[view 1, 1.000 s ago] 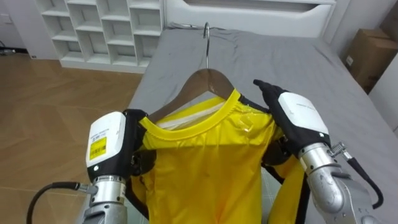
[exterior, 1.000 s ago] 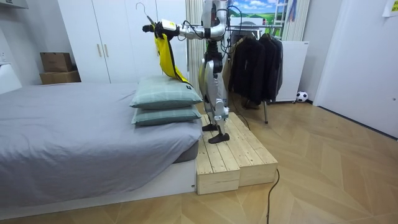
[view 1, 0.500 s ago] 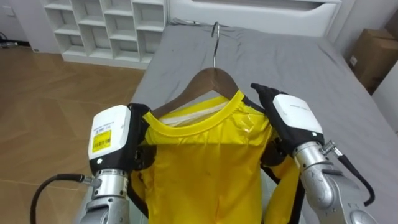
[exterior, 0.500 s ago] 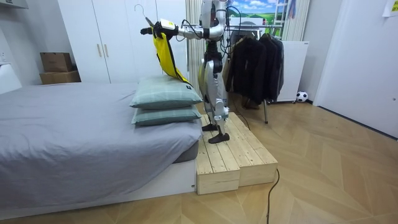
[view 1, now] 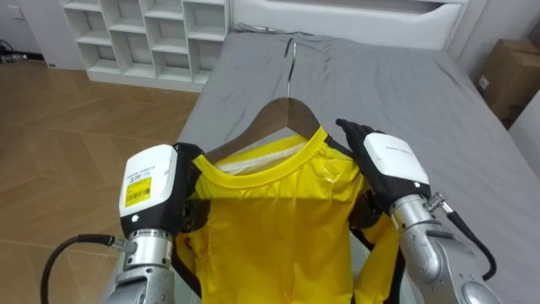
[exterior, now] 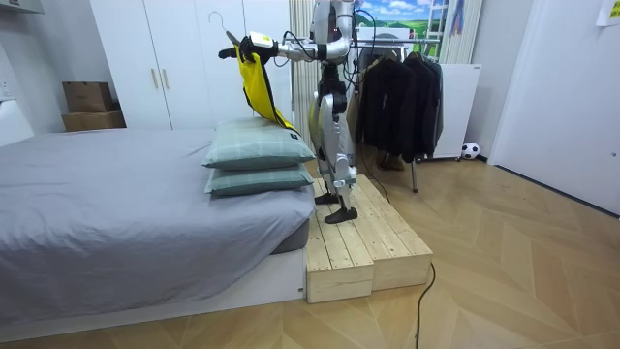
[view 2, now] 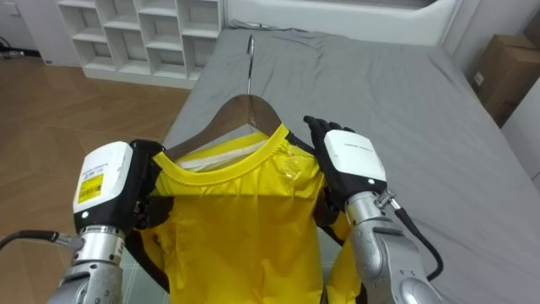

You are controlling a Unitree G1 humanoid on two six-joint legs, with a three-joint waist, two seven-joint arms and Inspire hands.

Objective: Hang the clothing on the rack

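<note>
Shirt (view 1: pixel 278 219), soft, light and probably slippery, up on hanger (view 1: pixel 283 110) over bed (view 1: pixel 405 84), one shoulder pinched in curled fingers of left hand (view 1: pixel 152 190), right hand (view 1: pixel 388 165) open beside the other; safer to grip through cloth onto stiff hanger ends, not loose cloth.

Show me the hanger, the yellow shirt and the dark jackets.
hanger (view 1: pixel 288 76), left eye view, on its metal hook stem.
yellow shirt (view 1: pixel 278 228), left eye view, on its front.
dark jackets (exterior: pixel 395 97), room view, on a hanging jacket's front.
</note>
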